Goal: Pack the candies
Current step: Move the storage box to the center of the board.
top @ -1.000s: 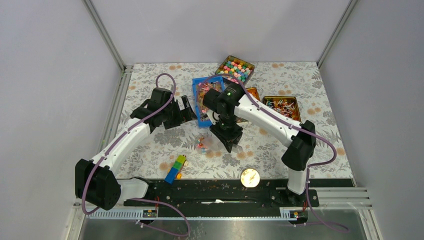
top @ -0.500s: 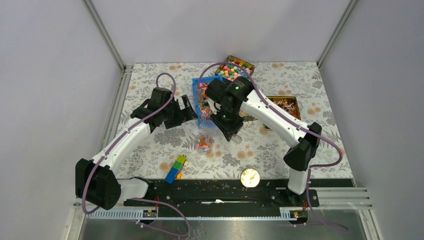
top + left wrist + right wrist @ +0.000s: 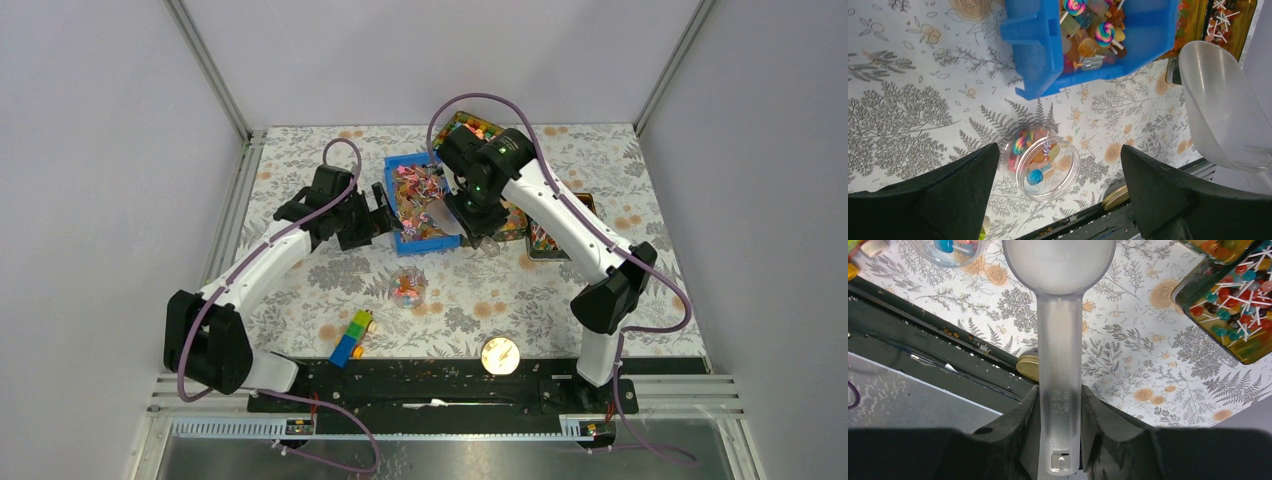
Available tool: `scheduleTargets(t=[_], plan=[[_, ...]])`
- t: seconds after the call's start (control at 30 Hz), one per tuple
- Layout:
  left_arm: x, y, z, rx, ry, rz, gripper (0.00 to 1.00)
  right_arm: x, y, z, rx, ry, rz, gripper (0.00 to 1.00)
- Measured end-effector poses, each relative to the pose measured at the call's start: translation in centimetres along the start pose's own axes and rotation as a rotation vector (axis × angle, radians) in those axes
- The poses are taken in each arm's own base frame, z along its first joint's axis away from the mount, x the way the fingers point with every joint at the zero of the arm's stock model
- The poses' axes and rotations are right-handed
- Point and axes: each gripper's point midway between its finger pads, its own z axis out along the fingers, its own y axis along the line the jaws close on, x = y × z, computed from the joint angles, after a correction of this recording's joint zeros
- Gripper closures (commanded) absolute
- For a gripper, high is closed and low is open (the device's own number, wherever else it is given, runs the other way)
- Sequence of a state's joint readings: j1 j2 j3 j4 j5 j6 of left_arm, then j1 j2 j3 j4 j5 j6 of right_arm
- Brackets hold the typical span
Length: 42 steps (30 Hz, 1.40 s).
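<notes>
The candies [image 3: 418,192] fill a blue bin [image 3: 397,238] at mid-table; in the left wrist view the candies [image 3: 1093,30] show as small mixed wrapped sweets with swirl lollipops. A clear jar [image 3: 408,290] with a few sweets in it stands in front of the bin. My right gripper [image 3: 472,215] is shut on the handle of a translucent scoop [image 3: 1060,380]. The scoop's bowl [image 3: 1223,115] hangs by the bin's near right corner, and I see nothing in it. My left gripper [image 3: 378,215] is open at the bin's left side, and the jar [image 3: 1045,162] shows between its fingers [image 3: 948,195] far below.
A tin of round coloured balls [image 3: 470,128] sits behind the bin, partly hidden by the right arm. A tin of stick lollipops [image 3: 1238,315] lies to the right. A gold lid [image 3: 499,355] and stacked toy blocks [image 3: 350,337] lie near the front rail.
My right arm has carried the scoop back from beside the jar to the blue bin's near right corner. My left gripper has shifted slightly toward the bin.
</notes>
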State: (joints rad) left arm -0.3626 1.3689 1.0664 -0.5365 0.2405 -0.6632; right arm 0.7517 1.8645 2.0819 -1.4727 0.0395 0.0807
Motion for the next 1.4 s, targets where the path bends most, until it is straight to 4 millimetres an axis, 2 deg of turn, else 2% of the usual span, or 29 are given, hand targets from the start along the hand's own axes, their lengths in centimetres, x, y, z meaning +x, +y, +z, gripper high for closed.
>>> scheduleTargets(t=[0.2,0.33,0.63,0.9,1.17,1.4], plan=[[-1.0,-0.5,1.4,0.002,0.024,-0.008,0.09,-0.8,-0.4,-0.3,0.015,-0.031,0.044,1.00],[-1.4,-0.6,3.2,0.007,0.061,-0.019,0.11,-1.4,-0.6,0.0,0.030,-0.046,0.091,1.00],[-1.0,-1.1,7.3,0.051,0.176,-0.042,0.15,-1.9,-1.9,0.4,0.059,-0.061,0.144,1.00],[-0.9,-3.1,8.7,0.134,0.218,-0.029,0.17,-0.8,-2.4,1.3,0.086,0.005,0.119,1.00],[0.5,-4.7,9.2,0.176,0.263,-0.006,0.17,-0.4,-2.1,2.3,0.075,0.056,0.112,1.00],[-0.2,-4.1,8.4,0.147,0.223,0.025,0.15,0.1,-1.1,4.3,0.037,0.158,0.111,1.00]])
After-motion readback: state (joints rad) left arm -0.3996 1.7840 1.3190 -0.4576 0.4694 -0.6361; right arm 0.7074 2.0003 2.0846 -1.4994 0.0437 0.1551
